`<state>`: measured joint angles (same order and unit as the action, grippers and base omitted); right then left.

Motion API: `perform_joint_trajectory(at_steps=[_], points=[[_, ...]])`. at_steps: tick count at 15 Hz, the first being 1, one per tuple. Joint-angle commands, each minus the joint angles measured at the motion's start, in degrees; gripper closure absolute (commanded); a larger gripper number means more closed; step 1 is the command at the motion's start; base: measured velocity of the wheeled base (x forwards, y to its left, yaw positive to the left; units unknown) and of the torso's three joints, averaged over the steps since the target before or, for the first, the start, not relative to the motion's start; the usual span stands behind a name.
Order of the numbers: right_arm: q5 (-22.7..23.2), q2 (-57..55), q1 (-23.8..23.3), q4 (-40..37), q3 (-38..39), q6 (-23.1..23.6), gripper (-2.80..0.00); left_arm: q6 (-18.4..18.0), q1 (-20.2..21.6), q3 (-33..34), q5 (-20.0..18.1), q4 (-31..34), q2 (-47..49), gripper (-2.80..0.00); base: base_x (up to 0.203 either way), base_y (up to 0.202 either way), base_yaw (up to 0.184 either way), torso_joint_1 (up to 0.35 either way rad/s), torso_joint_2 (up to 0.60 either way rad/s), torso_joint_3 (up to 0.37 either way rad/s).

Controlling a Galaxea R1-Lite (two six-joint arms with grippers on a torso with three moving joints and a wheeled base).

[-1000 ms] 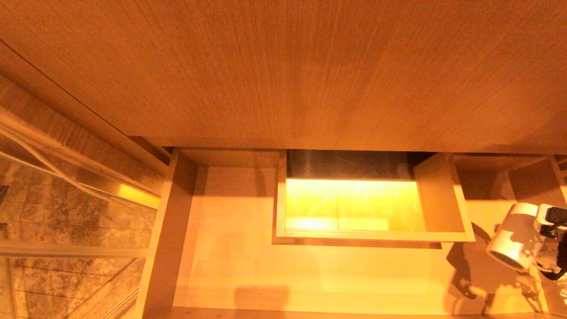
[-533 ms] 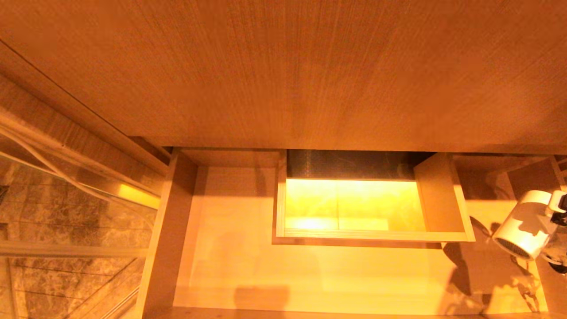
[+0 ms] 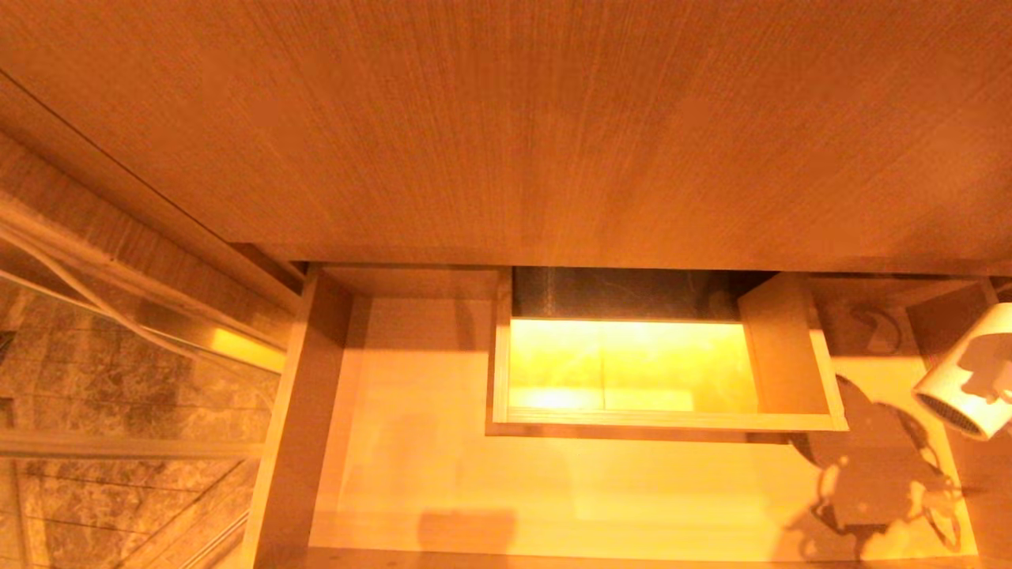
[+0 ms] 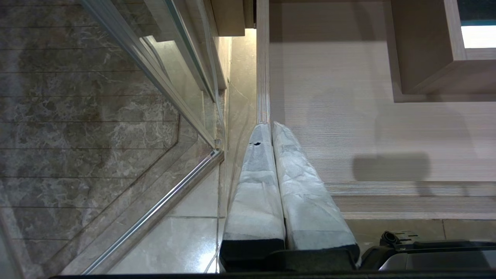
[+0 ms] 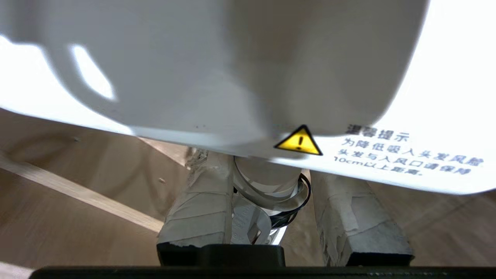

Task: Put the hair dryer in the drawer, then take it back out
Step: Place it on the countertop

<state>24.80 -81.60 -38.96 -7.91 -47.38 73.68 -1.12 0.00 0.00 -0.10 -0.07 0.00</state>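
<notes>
The dryer [image 5: 217, 66] was up in the air at the far right edge of the scene, white barrel hanging over the right end of the open drawer [image 3: 553, 482]. On its underside sat a yellow warning triangle with a black exclamation mark, and beside it four short lines of Chinese print; the only bit I could read was "10cm" at the start of the last line. From the head view the barrel [image 3: 968, 379] ran on a slant, its grilled round end aimed down and toward the near left, the other end running off the right edge. Its shadow fell on the drawer floor just below it.

The right gripper [image 5: 271, 193] had its taped fingers [image 5: 201, 205] clamped either side of the dryer's handle, with a dark cord looped round it between them. It sat below the barrel.

The boxed cutout [image 3: 664, 419] glowed in the middle of the drawer, well left of the dryer.

The left gripper [image 4: 271, 128] hung near the drawer's left wall, its two wrapped fingers pressed together, holding nothing.
</notes>
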Motion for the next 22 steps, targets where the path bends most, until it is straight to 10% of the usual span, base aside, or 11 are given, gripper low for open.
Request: perform_joint_trajectory(at_steps=[1,22], points=[[-0.21,4.83,-0.85,-0.27,-0.33,-0.37,0.0,-0.02,0.0,0.09,0.01,-0.01,0.0,0.0,0.0,0.0,0.0,0.0,0.0,0.0],[-8.44,36.09,-3.22,-14.69,-8.0,-11.37,0.0,-0.02,0.0,0.09,0.01,-0.01,0.0,0.0,0.0,0.0,0.0,0.0,0.0,0.0]])
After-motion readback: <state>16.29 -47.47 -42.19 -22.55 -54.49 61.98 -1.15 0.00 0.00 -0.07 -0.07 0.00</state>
